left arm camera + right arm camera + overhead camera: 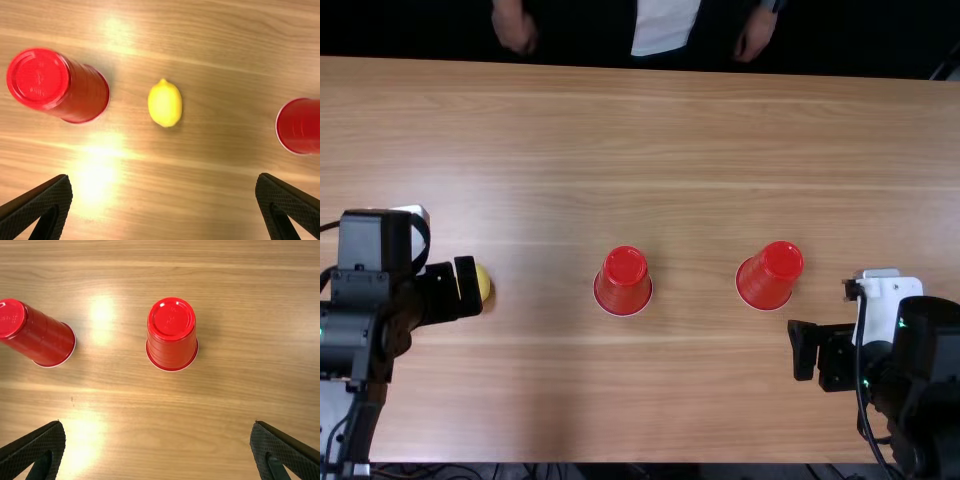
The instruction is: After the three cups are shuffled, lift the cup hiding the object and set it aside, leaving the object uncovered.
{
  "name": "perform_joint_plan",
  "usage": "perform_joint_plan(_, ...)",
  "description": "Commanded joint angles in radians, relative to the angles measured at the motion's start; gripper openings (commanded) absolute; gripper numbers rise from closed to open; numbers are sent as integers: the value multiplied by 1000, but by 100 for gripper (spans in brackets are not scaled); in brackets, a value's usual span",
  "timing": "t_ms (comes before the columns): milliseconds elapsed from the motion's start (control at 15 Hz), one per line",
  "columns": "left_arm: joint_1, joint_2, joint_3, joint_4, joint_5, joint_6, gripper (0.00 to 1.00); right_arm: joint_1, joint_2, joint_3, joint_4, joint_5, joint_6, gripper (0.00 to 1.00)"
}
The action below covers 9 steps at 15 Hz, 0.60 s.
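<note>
Left gripper (162, 179): fingers spread wide, holding nothing, positioned high above the lemon (165, 103). Lemon lies uncovered on the wooden table (650, 140), with nothing touching it. One inverted red cup (55, 85) stands near it on one flank; a second red cup (300, 125) stands farther off on the other. Right gripper (157, 426): also spread wide and empty, well apart from the lemon.

Assessment: the uncovering appears complete. Principal hazard is the left gripper coming down too close to the lemon. Any low sideways sweep of a finger would likely nudge it, and its rounded shape would let it roll toward a cup or the table edge. Secondary hazard: a clipped cup is light and would tip or slide against the lemon.
</note>
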<state>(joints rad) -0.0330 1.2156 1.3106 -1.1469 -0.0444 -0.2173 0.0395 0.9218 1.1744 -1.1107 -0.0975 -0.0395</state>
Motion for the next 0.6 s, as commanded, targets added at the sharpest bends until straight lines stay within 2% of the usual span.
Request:
perform_joint_plan(0, -2, -53, -43, 6, 26, -9, 100, 8, -3, -32, 3, -9, 1, 100)
perform_joint_plan(267, 1, -260, -229, 33, 26, -9, 100, 7, -167, -117, 29, -7, 6, 100)
perform_joint_plan(533, 13, -525, -470, 193, 4, -9, 100, 7, -411, -294, 149, -7, 3, 100)
